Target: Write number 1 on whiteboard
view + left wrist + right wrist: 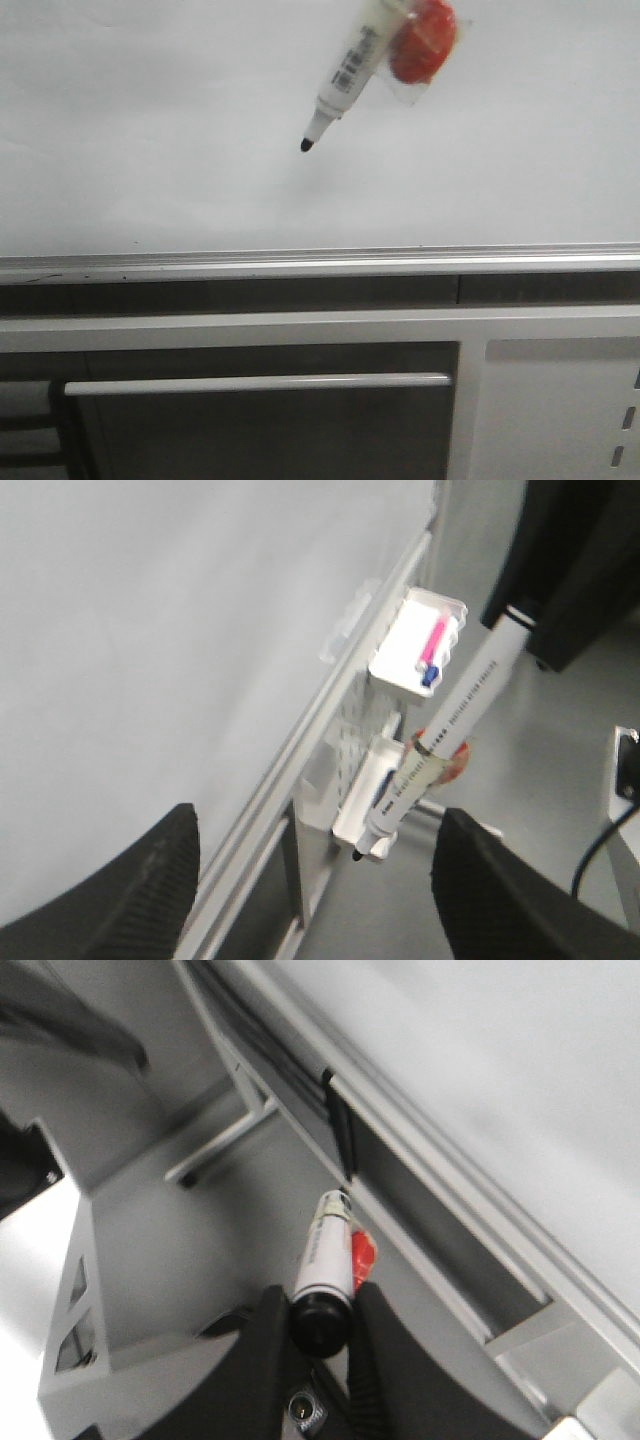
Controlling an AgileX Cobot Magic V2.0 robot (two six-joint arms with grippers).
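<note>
A glossy white-grey whiteboard fills the upper part of the front view, its silver ledge running along the lower edge, with a grey cabinet panel and its bar handle underneath. No stroke shows on the board: the number 1 is not there yet.

My right gripper is clamped on the butt end of a white marker pen, fingers pressed to either side of its black end cap. In the front view the pen slants down from the top edge, black tip pointing down-left at the board's upper middle; whether the tip touches the surface I cannot tell. A red piece under clear tape sits on the barrel, just beside it.

My left gripper hangs with its two black fingers well apart, nothing between them. Only its wrist camera shows the white trays hung off the board's edge frame, one holding a pink pen, and the marker seen from the side. Both wrist views show my grip on the pen.
</note>
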